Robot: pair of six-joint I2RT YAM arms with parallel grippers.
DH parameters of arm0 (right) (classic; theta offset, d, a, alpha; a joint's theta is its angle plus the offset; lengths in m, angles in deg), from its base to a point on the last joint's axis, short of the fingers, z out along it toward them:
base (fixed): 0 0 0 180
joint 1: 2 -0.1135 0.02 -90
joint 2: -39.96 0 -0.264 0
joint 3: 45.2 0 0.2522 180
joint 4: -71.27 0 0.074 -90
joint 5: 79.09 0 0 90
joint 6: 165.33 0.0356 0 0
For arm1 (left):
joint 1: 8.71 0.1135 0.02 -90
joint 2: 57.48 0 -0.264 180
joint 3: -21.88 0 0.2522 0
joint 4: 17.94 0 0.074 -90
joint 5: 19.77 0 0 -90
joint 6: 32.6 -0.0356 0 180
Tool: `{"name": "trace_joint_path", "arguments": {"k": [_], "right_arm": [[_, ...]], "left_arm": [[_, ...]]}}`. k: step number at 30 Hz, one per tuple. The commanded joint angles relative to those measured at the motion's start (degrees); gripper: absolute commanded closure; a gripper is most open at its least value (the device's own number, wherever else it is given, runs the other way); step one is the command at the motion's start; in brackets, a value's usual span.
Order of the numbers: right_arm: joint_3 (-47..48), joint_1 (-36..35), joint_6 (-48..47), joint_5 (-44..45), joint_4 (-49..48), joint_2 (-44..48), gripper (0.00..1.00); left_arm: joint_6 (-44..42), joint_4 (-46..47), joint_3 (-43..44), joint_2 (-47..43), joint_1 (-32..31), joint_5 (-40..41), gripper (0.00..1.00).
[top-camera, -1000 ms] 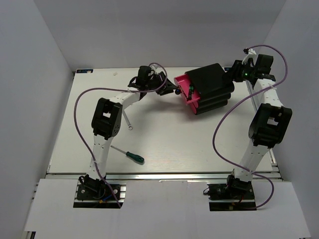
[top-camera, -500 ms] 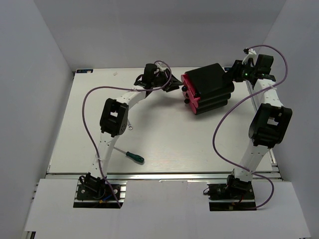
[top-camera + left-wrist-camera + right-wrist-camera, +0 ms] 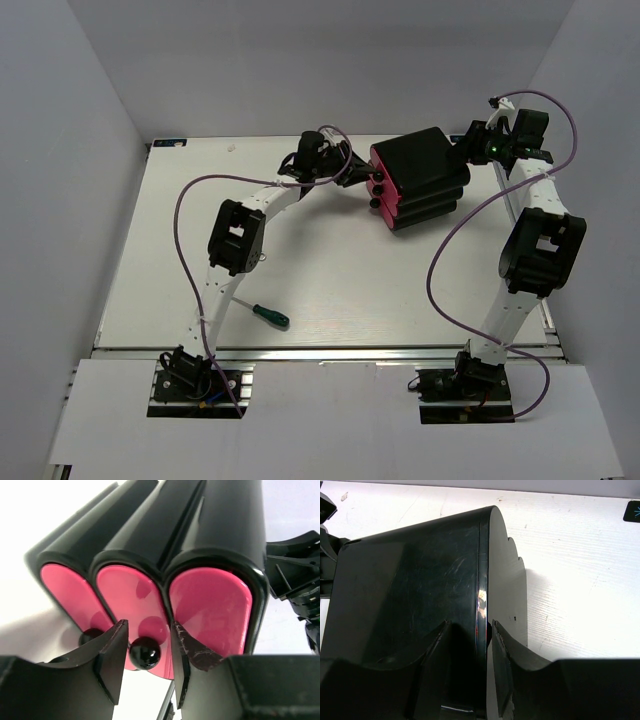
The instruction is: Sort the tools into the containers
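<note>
The containers are pink-red drawers (image 3: 215, 605) with round black knobs in a black cabinet (image 3: 420, 165) at the back right, all pushed in. My left gripper (image 3: 358, 183) is at their fronts. In the left wrist view it (image 3: 149, 626) stands open around the middle drawer's knob (image 3: 145, 652), with a gap on the right side. My right gripper (image 3: 470, 152) is at the cabinet's rear corner, its jaws (image 3: 471, 625) shut on the cabinet's back edge (image 3: 482, 605). Of the tools, a green-handled screwdriver (image 3: 268, 315) lies on the table near the front left, far from both grippers.
White walls close in the table on the left, back and right. The left arm's elbow (image 3: 235, 237) hangs over the table's left middle. Purple cables loop over both arms. A second knob (image 3: 90, 635) sits just left of the left finger.
The drawer that stood pulled out toward the left has slid back into the cabinet. My left gripper followed it to the right. The right arm has not moved.
</note>
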State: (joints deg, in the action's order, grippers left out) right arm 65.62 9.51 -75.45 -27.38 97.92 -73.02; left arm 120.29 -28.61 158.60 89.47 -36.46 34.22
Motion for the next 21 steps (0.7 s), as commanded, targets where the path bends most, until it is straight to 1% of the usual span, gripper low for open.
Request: {"name": "trace_joint_path", "arguments": {"k": [1, 4, 7, 14, 17, 18, 19, 20, 21], "right_arm": [[-1.6, -1.0, 1.1, -0.8, 4.1, -0.4, 0.58], [-1.6, -1.0, 0.9, -0.7, 4.1, -0.5, 0.58], [-1.6, -1.0, 0.9, -0.6, 4.1, -0.6, 0.58], [-1.5, -1.0, 0.7, 0.0, 4.3, -0.6, 0.58], [-1.3, -1.0, 0.6, 0.1, 4.4, -0.7, 0.58], [-1.3, -1.0, 0.6, 0.1, 4.4, -0.7, 0.58], [-1.3, -1.0, 0.6, 0.1, 4.4, -0.7, 0.58], [-1.4, -1.0, 0.6, 0.1, 4.5, -0.7, 0.58], [-1.3, -1.0, 0.6, 0.2, 4.5, -0.7, 0.58]], "left_arm": [[1.4, 3.8, 0.7, -2.5, -0.6, -0.2, 0.52], [2.7, 7.1, -1.8, -3.7, -0.6, -0.4, 0.54], [3.8, 8.9, -2.1, -3.8, -0.6, -0.5, 0.55], [4.6, 8.9, -1.1, -3.4, -0.6, -1.2, 0.55], [4.3, 8.0, -5.7, -5.5, -0.3, 0.7, 0.55], [4.1, 7.9, -8.8, -7.3, -0.1, 1.9, 0.55], [3.6, 7.6, -10.3, -8.1, 0.1, 2.3, 0.53], [3.2, 7.3, -11.6, -8.9, 0.3, 2.8, 0.43], [2.9, 7.0, -12.7, -10.3, 0.5, 3.1, 0.42]]}}
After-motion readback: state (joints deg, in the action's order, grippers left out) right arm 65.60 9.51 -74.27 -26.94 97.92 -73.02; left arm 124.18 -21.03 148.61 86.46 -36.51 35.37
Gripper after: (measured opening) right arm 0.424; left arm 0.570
